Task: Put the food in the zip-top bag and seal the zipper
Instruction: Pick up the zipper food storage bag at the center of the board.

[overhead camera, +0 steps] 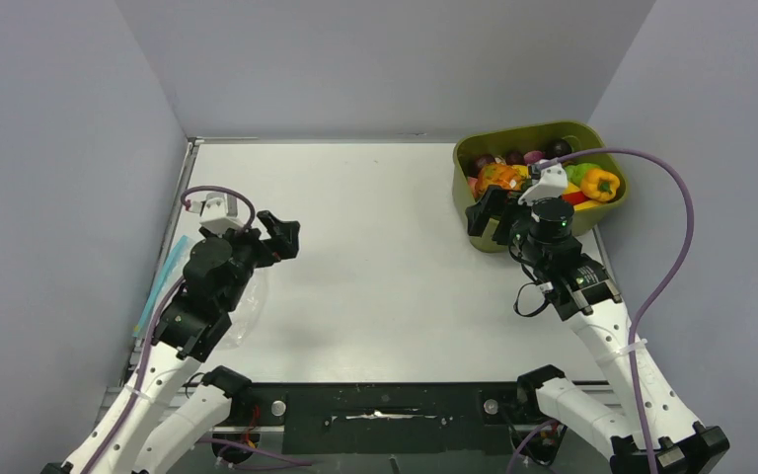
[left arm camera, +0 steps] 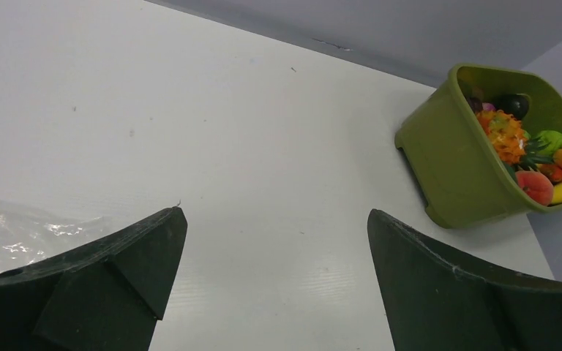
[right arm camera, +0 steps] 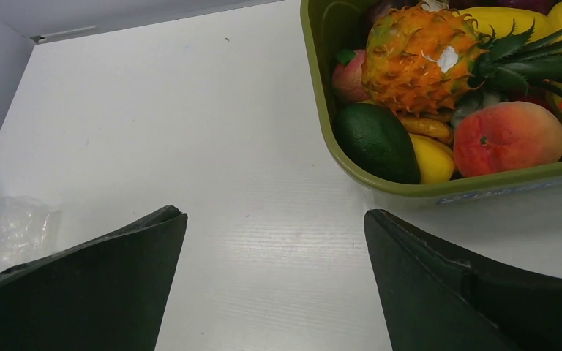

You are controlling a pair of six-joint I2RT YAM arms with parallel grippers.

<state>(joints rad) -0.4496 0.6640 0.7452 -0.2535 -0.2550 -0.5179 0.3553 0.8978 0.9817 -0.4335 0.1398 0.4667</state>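
Plainly, food (overhead camera: 499, 179) fills the green tub (overhead camera: 523, 131), far from the zip-top bag (overhead camera: 253, 302).

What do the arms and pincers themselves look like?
The left arm and right arm have white links with black joints; a purple cable trails along each. The left pincer and right pincer are black with wedge-shaped fingers.

Bright, even light, soft shadows, all views sharp

High rear overhead, low forward-facing wrist views, all sharing tub (left arm camera: 446, 168)
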